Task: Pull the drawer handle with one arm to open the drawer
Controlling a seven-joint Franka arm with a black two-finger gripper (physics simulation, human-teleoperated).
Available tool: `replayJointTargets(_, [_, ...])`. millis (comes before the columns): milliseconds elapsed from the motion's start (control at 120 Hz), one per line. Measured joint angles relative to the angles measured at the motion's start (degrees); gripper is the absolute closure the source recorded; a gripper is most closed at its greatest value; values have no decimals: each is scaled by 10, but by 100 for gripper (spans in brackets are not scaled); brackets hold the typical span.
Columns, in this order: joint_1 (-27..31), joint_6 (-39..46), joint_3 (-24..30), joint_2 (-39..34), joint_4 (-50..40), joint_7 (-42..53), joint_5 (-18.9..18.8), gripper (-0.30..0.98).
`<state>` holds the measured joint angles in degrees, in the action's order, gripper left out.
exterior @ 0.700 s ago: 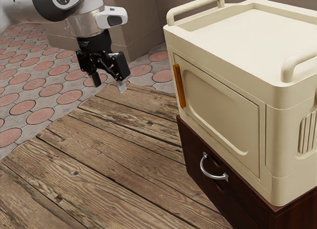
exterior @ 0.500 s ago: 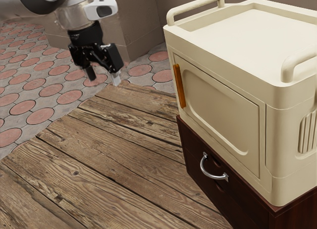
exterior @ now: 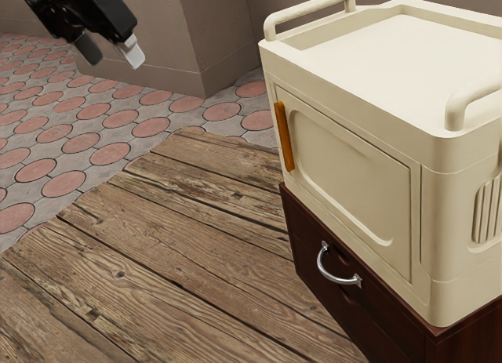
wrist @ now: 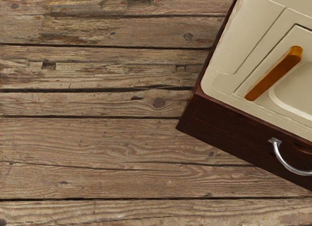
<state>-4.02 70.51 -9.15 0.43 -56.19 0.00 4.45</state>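
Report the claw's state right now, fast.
Claw: open, fingers apart, nothing held, well away from the curved metal drawer handle.

The cabinet (exterior: 353, 167) sits on the chest (exterior: 306, 249) — tabletop (exterior: 172, 237) alongside.

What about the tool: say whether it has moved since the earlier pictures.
Yes: the tool has moved up and toward the exterior view's left, farther from the silver handle.

Arm (exterior: 70, 4) cropped, cabinet (exterior: 463, 339) cropped, table (exterior: 157, 261) cropped
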Motion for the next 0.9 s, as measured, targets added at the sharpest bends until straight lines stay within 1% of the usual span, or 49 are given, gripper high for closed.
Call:
replayJointTargets(50, [16,2,-2,13,-20,-4,0,0])
replayJointTargets(83, [22,11,-3,1,-59,-6,-1,0])
replayJointTargets(117, [28,29,-1,-25,-118,-8,-1,0])
replayJointTargets(183, [49,88,16,-88,-269,-13,-2,0])
replayJointTargets(225, [45,135,25,-125,-367,-15,-4,0])
replayJointTargets(258, [43,170,29,-150,-427,-17,-5,0])
replayJointTargets(367, [41,243,45,-235,-550,-32,-7,0])
replayJointTargets(433, [41,263,76,-279,-598,-61,-5,0])
replayJointTargets(467, [41,266,101,-302,-615,-86,3,0])
replayJointTargets(525, [41,268,142,-329,-629,-139,28,0])
replayJointTargets(592, [41,270,167,-348,-644,-207,67,0])
replayJointTargets(658, [41,271,177,-375,-673,-276,105,0])
replayJointTargets(733, [41,272,180,-405,-710,-347,137,0])
replayJointTargets(817, [42,275,180,-419,-728,-417,161,0])
replayJointTargets(900, [64,281,190,-418,-732,-477,182,0])
